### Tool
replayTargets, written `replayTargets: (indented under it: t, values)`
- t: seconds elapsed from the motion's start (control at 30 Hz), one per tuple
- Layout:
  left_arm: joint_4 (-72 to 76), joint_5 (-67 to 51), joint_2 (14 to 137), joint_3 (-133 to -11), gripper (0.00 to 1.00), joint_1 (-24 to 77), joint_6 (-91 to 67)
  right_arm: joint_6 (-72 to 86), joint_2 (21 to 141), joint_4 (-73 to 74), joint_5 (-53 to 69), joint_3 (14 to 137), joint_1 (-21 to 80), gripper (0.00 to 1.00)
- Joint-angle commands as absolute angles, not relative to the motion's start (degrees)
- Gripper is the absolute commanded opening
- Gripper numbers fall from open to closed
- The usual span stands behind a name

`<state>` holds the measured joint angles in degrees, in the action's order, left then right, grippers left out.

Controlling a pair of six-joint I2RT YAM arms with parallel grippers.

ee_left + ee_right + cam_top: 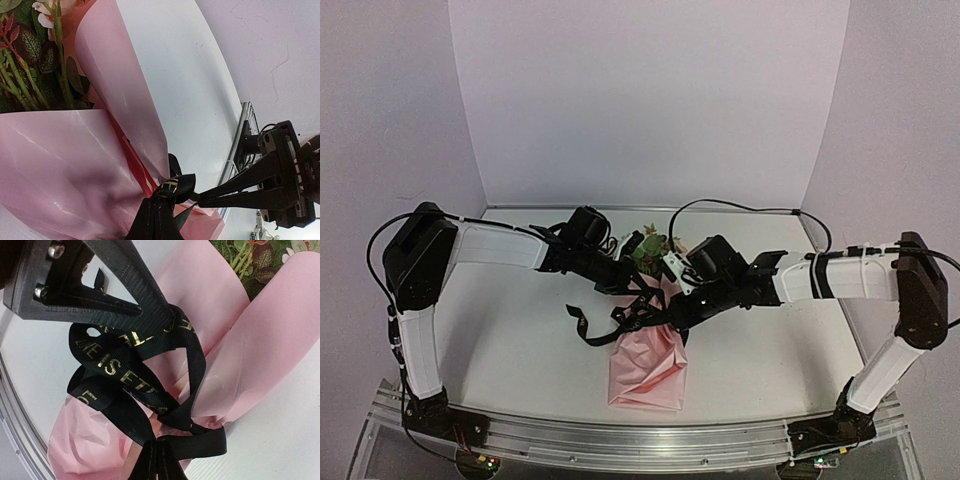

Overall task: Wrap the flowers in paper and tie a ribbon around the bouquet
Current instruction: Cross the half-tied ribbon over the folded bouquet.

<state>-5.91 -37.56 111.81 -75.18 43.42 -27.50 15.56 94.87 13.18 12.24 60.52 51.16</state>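
The bouquet lies mid-table, a cone of pale pink paper [648, 372] with the flowers [648, 250] and green leaves at its far, wide end. A black ribbon [585, 328] with gold lettering loops around its middle, one tail trailing left. My left gripper [632, 292] is shut on a fold of the ribbon [174, 186] just above the paper [65, 165]. My right gripper [678, 316] comes in from the right and is shut on another strand of the ribbon [200, 445]. In the left wrist view my left gripper [161, 201] meets the right gripper's fingers [235, 192] at the knot.
A metal rail [620, 440] runs along the table's near edge, close to the cone's narrow end. White walls close off the back and both sides. A black cable [740, 208] arcs over the table behind the right arm.
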Motion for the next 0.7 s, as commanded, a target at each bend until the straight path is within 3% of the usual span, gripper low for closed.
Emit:
replayTargets:
  t: [0.0, 0.67]
  values:
    - [-3.3, -38.7, 110.7, -75.8, 0.0, 43.1, -27.7, 16.6, 90.8, 14.6, 11.6, 60.7, 51.4, 0.0]
    - [-5.7, -41.6, 107.5, -74.4, 0.0, 43.2, -23.6, 27.4, 100.1, 8.0, 15.8, 68.2, 49.7, 0.0]
